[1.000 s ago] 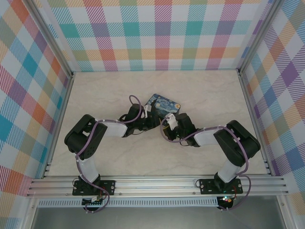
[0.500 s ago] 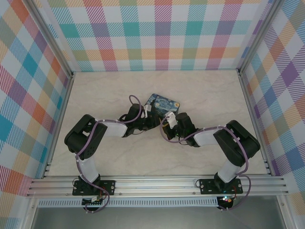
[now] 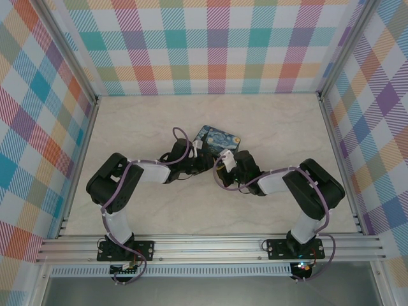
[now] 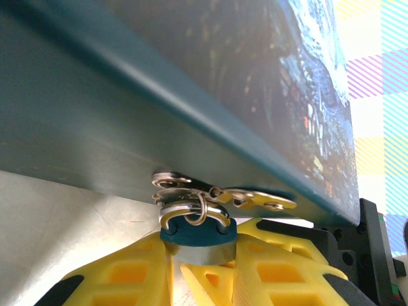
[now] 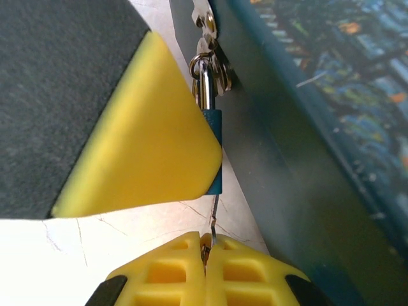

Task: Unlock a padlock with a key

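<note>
Left jaws grip padlock (image 4: 197,233) | right jaws pinch key (image 5: 215,220) | tin (image 4: 159,127) just beside

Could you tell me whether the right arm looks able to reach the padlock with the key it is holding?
Probably yes: the right gripper pinches the key, whose tip meets the underside of the padlock held by the left gripper; the tin stands beside them, not between.
</note>
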You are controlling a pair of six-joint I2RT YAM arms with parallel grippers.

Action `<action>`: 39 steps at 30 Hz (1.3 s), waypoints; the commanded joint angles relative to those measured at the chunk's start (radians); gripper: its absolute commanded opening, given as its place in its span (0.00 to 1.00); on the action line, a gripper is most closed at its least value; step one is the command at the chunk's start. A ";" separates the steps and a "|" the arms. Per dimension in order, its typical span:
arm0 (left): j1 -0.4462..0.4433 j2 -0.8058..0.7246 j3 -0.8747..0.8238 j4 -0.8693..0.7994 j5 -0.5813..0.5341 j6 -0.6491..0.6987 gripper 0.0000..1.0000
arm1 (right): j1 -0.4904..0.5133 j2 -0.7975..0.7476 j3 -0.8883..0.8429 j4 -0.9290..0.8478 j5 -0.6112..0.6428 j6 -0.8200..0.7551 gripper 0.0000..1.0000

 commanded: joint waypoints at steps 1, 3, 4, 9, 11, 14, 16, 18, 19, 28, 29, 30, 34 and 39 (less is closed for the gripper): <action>-0.015 -0.037 -0.003 0.025 -0.003 0.001 0.25 | 0.004 -0.008 0.006 0.049 -0.019 -0.020 0.00; -0.015 -0.036 -0.001 0.024 -0.002 -0.002 0.25 | 0.003 -0.015 -0.004 0.052 -0.022 -0.021 0.00; -0.015 -0.037 -0.001 0.022 -0.003 -0.002 0.25 | 0.002 -0.020 -0.011 0.056 -0.023 -0.022 0.00; -0.014 -0.045 0.002 0.021 -0.002 -0.002 0.25 | -0.007 -0.039 -0.063 0.118 -0.057 -0.012 0.00; -0.015 -0.046 0.002 0.019 0.001 -0.002 0.24 | -0.013 -0.044 -0.087 0.156 -0.076 -0.004 0.00; -0.015 -0.050 -0.002 0.020 0.001 -0.005 0.24 | -0.018 -0.042 -0.107 0.195 -0.105 0.002 0.00; -0.015 -0.055 -0.004 0.020 0.001 -0.007 0.24 | -0.018 -0.035 -0.116 0.224 -0.123 0.003 0.00; -0.015 -0.059 -0.008 0.020 0.002 -0.012 0.24 | -0.021 -0.029 -0.124 0.255 -0.126 0.007 0.00; -0.015 -0.061 -0.008 0.019 0.002 -0.012 0.24 | -0.024 -0.026 -0.124 0.259 -0.121 0.011 0.00; -0.015 -0.063 -0.019 0.019 0.000 -0.014 0.24 | -0.036 -0.018 -0.095 0.224 -0.088 -0.007 0.00; -0.015 -0.063 -0.020 0.019 0.000 -0.013 0.23 | -0.036 -0.016 -0.092 0.219 -0.086 -0.011 0.00; -0.015 -0.063 -0.019 0.019 -0.001 -0.014 0.23 | -0.037 -0.013 -0.088 0.211 -0.084 -0.013 0.00; -0.015 -0.063 -0.020 0.018 -0.002 -0.014 0.23 | -0.036 -0.009 -0.074 0.198 -0.083 -0.019 0.00; -0.015 -0.061 -0.020 0.020 0.001 -0.016 0.23 | -0.036 0.001 -0.049 0.163 -0.096 -0.034 0.00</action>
